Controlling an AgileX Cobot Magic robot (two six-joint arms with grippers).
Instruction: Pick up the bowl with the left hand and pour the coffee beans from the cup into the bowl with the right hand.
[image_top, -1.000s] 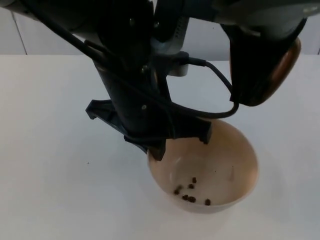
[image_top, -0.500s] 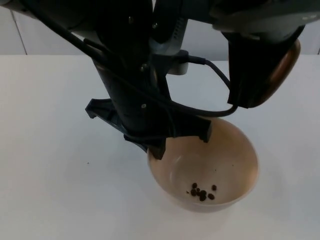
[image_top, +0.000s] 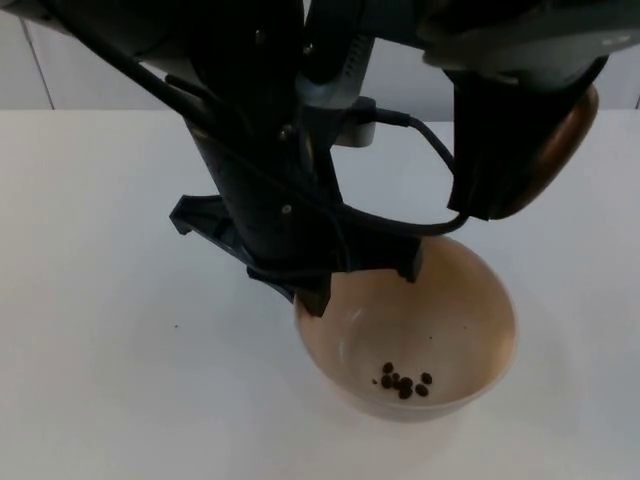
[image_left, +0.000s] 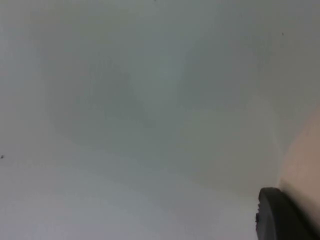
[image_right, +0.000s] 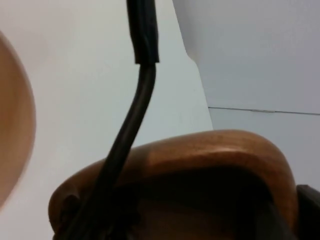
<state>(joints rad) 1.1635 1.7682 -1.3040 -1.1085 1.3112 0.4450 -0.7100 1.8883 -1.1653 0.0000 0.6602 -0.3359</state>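
While the left hand (image_top: 355, 285) is pinching the bowl (image_top: 440, 340) by its near rim above the desk (image_top: 110, 300), the right hand (image_top: 500, 150), clamping the tipped wooden cup (image_top: 560, 140) just above, ought to be keeping the mouth over the few beans (image_top: 403, 383) already lying below it.

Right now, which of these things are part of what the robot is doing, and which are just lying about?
Part of the job:
- bowl, held at its rim by the left gripper
- coffee beans in the bowl
- brown cup in the right gripper

Just there:
- white table
- grey wall
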